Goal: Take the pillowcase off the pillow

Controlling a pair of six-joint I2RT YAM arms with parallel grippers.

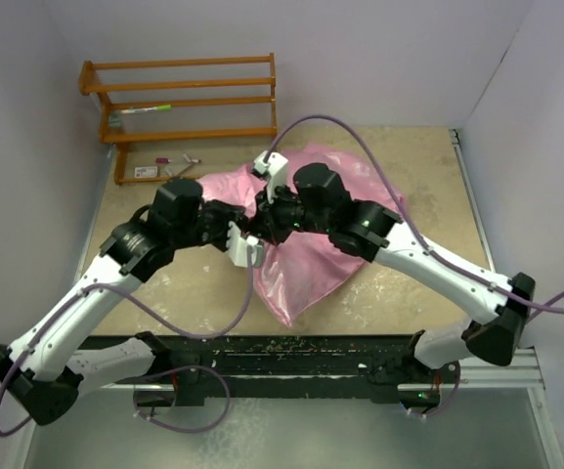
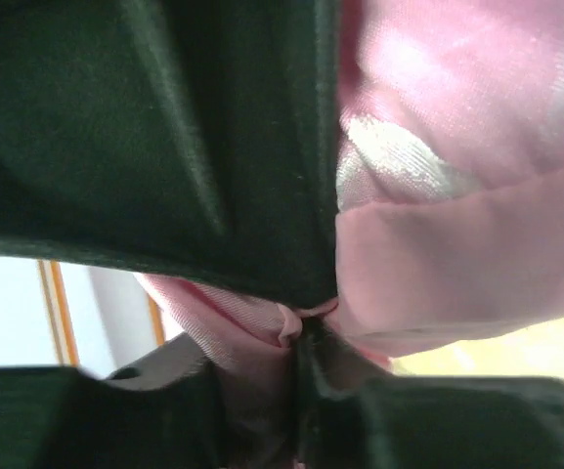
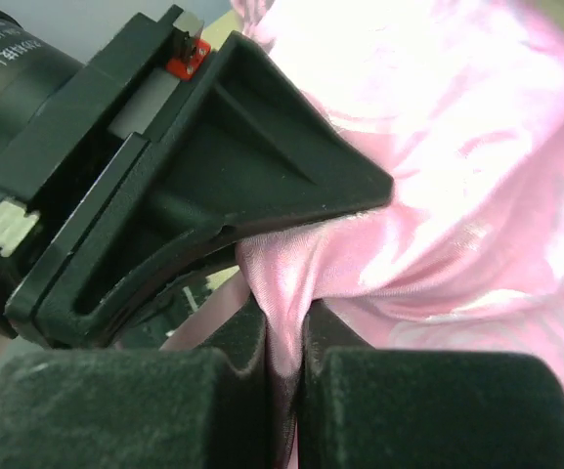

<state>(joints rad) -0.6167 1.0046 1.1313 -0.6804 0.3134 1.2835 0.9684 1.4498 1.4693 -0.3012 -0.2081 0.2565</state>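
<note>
The glossy pink pillowcase lies crumpled in the middle of the table, one corner pointing toward the near edge. The cream pillow is hidden. My left gripper and right gripper meet close together over the pillowcase's left part. In the left wrist view the left gripper is shut on a pinched fold of the pillowcase. In the right wrist view the right gripper is shut on another fold of the pillowcase, with the left gripper's dark finger right beside it.
A wooden rack stands at the back left with a pen on a shelf. Small items lie on the table in front of it. White walls close in left, back and right. Purple cables loop over both arms.
</note>
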